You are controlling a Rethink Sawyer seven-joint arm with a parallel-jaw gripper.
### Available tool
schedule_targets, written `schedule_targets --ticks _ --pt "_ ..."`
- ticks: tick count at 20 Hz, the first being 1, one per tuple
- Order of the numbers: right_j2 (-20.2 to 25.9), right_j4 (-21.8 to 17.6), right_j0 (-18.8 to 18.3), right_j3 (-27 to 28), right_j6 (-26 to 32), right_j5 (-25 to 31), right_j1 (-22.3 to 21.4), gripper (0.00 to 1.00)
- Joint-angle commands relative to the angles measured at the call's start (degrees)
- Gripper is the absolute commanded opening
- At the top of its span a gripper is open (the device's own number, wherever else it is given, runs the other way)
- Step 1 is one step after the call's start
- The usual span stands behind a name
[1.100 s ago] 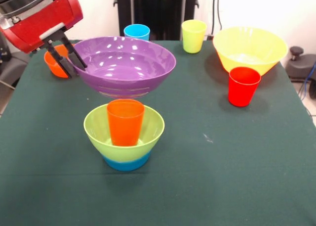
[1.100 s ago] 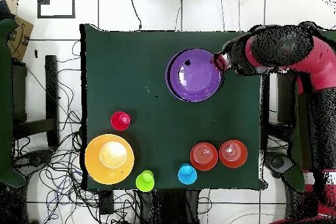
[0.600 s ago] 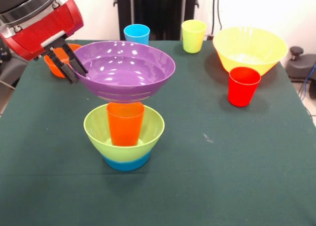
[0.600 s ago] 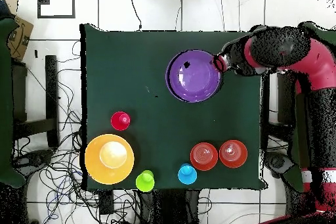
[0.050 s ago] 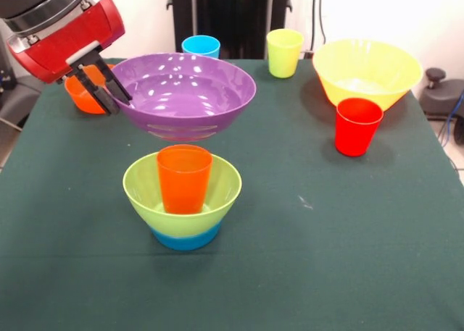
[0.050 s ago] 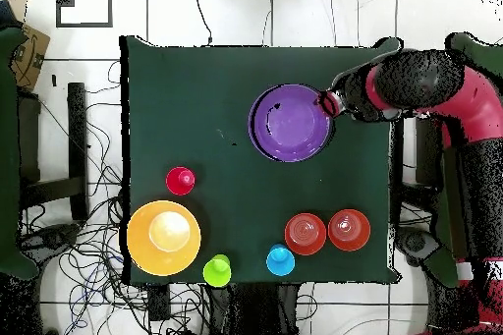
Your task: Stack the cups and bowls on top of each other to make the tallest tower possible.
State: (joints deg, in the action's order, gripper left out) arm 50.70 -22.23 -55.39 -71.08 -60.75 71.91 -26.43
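- Gripping the rim of the wide purple plastic bowl (image 5: 183,93), the black two-finger gripper (image 5: 103,89) of the red and black arm holds this bowl in the air; one finger is inside the rim and the other outside, so the gripper is closed on the bowl.
- The purple bowl hangs above the tower (image 5: 183,198) and is clearly apart from it; a gap shows between the bowl's bottom and the cup below.
- The tower stands on the dark green table cloth (image 5: 326,237) and has three parts: a small blue plastic bowl (image 5: 185,238) at the bottom, a medium lime green plastic bowl (image 5: 205,200) sitting in it, and an orange tapered plastic cup (image 5: 184,179) standing upright inside the green bowl.
- In the overhead view the purple bowl (image 6: 291,123) covers the tower, and the gripper (image 6: 328,103) is at the bowl's edge.
- A small orange plastic bowl (image 5: 78,96) is on the table behind the gripper; the overhead view shows two small orange bowls (image 6: 306,234) side by side, touching or almost touching.
- A light blue plastic cup (image 5: 201,46) and a yellow-green plastic cup (image 5: 284,53) stand upright at the far edge of the table, well apart.
- The largest yellow plastic bowl (image 5: 367,72) stands near the yellow-green cup, and a red plastic cup (image 5: 357,126) stands upright just in front of it.
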Motion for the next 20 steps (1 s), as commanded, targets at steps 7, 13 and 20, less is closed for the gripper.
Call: schedule_targets --ticks 7,13,20 --pt "1.6 -3.1 0.2 -4.7 13.1 -3.0 -0.9 0.0" --pt "1.7 -3.1 0.5 -3.7 13.0 -2.3 -0.8 0.0" --pt "2.3 -3.0 0.5 -3.5 12.7 -3.3 -0.2 0.0"
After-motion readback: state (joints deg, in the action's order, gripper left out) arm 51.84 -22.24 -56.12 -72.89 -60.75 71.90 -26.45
